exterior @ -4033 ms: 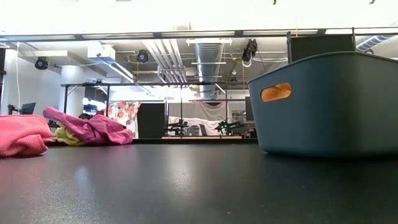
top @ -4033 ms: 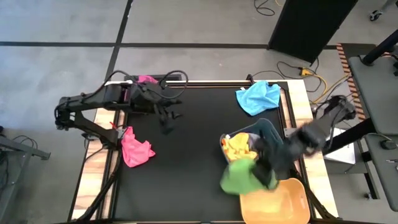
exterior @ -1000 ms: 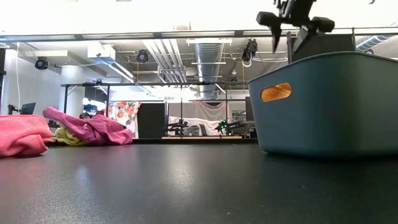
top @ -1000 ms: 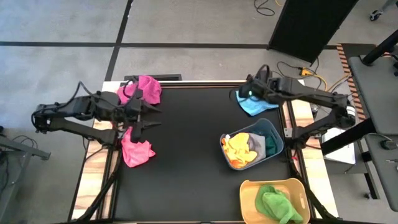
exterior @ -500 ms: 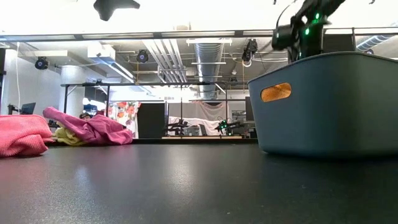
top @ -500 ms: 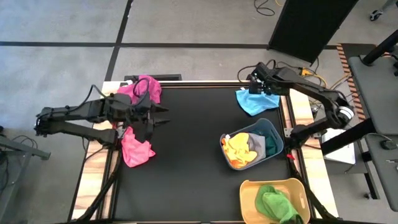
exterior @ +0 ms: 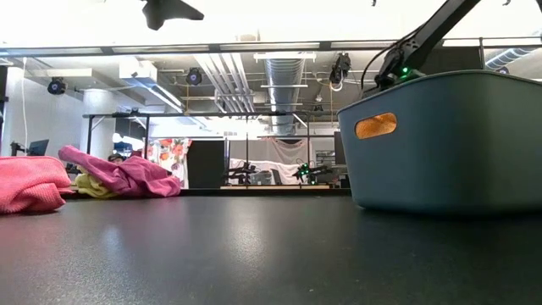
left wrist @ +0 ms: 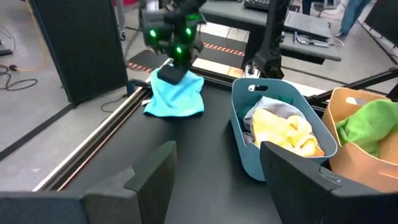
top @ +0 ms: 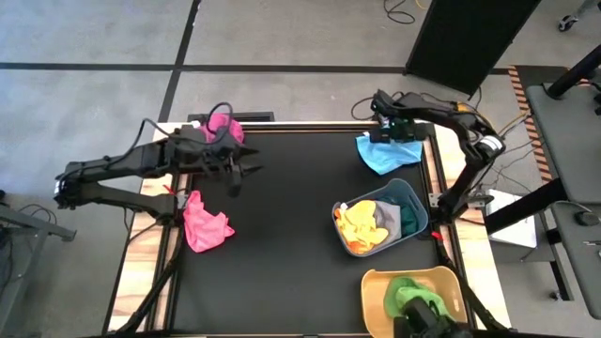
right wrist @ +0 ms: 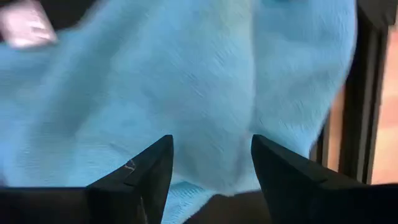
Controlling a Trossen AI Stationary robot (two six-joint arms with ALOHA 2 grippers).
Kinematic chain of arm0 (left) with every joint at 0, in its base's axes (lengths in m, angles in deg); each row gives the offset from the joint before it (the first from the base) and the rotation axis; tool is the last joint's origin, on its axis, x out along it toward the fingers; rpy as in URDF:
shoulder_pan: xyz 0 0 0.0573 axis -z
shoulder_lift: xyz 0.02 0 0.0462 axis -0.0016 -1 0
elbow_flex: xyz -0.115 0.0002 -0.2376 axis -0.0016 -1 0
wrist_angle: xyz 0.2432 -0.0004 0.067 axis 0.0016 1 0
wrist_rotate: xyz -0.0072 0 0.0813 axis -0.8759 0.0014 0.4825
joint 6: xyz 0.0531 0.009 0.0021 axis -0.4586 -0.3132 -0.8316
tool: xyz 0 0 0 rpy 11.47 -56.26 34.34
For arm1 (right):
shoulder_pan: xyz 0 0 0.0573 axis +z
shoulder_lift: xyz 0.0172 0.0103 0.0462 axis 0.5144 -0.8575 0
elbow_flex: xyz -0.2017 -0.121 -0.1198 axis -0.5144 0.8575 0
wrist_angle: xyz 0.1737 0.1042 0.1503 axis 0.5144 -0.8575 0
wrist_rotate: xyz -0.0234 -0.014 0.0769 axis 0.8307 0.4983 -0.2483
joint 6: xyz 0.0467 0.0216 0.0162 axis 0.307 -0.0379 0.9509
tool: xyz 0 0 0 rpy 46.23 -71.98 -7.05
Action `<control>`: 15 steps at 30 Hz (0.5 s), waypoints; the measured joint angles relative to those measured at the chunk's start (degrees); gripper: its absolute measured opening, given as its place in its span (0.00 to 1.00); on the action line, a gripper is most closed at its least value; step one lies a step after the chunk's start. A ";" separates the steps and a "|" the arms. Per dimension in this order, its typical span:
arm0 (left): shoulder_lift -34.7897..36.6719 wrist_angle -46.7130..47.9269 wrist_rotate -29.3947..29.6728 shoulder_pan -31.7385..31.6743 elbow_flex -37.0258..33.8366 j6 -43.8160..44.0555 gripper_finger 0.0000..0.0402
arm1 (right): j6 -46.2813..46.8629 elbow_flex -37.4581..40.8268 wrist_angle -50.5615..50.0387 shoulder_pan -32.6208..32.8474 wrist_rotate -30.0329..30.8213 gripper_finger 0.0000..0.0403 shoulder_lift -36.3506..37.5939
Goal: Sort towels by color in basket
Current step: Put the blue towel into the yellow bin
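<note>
A light blue towel [top: 385,153] lies crumpled at the table's far right. My right gripper [right wrist: 211,168] points down right over it, open, with blue cloth filling the gap ahead of its fingers. My left gripper [left wrist: 217,168] hovers open and holding nothing above the table's left half [top: 240,173], high in the low view [exterior: 172,11]. A magenta towel [top: 223,125] sits at the far left corner and a pink towel [top: 205,225] by the left edge. The teal basket [top: 414,202] holds yellow, grey and dark green towels. The orange basket [top: 376,286] holds a lime towel [top: 410,299]. My right gripper comes at the light blue towel's far part [left wrist: 176,86] from above, pointing down, its open fingers [right wrist: 134,177] right at the cloth. Whether they touch the towel I cannot tell. The towel lies slack on the table.
The two baskets stand one behind the other along the right side, the teal one [exterior: 449,140] blocking the low view of the blue towel. Bare black tabletop [top: 291,235] stretches between the arms. The table's frame rails [top: 432,155] run along its edges.
My right gripper has swung toward the table's far right corner, tipped to point down and sunk onto the light blue towel. My left gripper has drifted a little toward the table's right, staying open. The lime towel has gone from my right gripper into the orange basket; no other towel has moved.
</note>
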 joint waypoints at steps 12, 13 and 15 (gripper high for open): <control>-1.20 0.04 -0.38 0.02 0.00 2.53 0.54 | -5.37 -6.56 -3.81 -4.94 -11.41 0.29 -6.18; -1.07 0.09 -0.58 0.03 0.00 2.93 0.54 | -6.23 -6.84 -3.78 -5.12 -12.14 0.27 -6.18; -0.77 0.12 -0.99 0.04 0.00 3.38 0.54 | -7.14 -7.20 -4.04 -5.21 -12.33 0.22 -6.22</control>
